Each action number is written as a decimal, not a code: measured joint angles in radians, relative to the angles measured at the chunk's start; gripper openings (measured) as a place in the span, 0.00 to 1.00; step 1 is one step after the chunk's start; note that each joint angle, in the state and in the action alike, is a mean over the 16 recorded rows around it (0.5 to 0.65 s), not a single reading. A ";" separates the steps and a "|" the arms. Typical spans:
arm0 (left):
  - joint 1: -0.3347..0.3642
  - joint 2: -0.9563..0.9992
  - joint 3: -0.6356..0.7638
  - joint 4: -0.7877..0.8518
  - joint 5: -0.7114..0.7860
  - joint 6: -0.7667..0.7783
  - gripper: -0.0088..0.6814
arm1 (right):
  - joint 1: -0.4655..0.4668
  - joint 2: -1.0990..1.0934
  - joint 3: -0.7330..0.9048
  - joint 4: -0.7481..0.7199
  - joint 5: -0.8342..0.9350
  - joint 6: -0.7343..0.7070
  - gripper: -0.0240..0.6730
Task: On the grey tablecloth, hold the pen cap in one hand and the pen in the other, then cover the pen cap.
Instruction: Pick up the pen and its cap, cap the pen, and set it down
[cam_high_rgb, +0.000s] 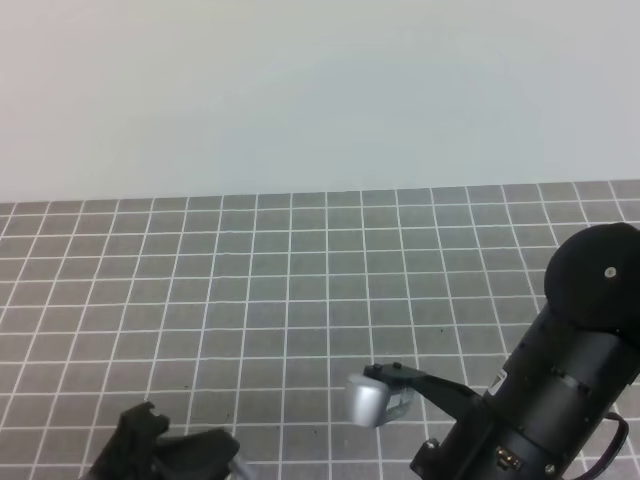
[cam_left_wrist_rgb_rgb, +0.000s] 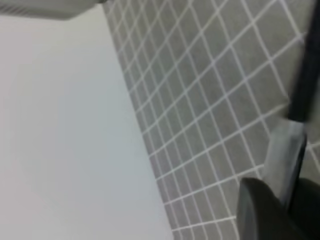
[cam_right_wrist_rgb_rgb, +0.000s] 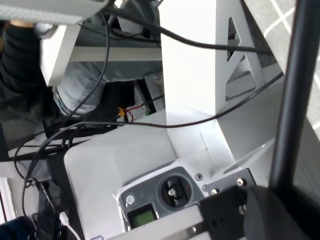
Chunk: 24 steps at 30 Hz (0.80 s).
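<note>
- Right arm (cam_high_rgb: 560, 390) enters at lower right of the high view, big black body angled up-right, its claw (cam_high_rgb: 385, 392) reaching toward bottom centre over the grey tablecloth (cam_high_rgb: 300, 290).
- Right claw: silver pad at its tip; right wrist view shows a slim black rod, prob. the pen (cam_right_wrist_rgb_rgb: 295, 95), running up the right edge from the claw base. Looks clamped on it, jaws partly apart.
- Left claw (cam_high_rgb: 150, 440) barely in frame at lower left, cut off by bottom edge. Jaws clenched; left wrist view blurred, a thin dark strip at right edge, can't tell what.
- Pen cap: can't make out anywhere.
- Right wrist view mostly shows white stand, cables, a person's arm upper left.
</note>
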<state>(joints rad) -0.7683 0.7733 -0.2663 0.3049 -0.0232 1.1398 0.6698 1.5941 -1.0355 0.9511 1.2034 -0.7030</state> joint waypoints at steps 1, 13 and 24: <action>-0.005 0.000 0.000 0.000 0.006 0.000 0.03 | 0.000 0.000 0.000 0.000 0.000 0.000 0.13; -0.023 -0.026 0.000 0.000 0.059 -0.026 0.03 | 0.000 0.000 0.000 -0.003 0.000 -0.001 0.12; -0.023 -0.083 0.001 0.019 0.092 -0.115 0.03 | 0.000 0.000 0.000 -0.007 0.000 -0.001 0.10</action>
<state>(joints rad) -0.7908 0.6905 -0.2656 0.3238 0.0685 1.0249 0.6698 1.5941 -1.0355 0.9444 1.2034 -0.7038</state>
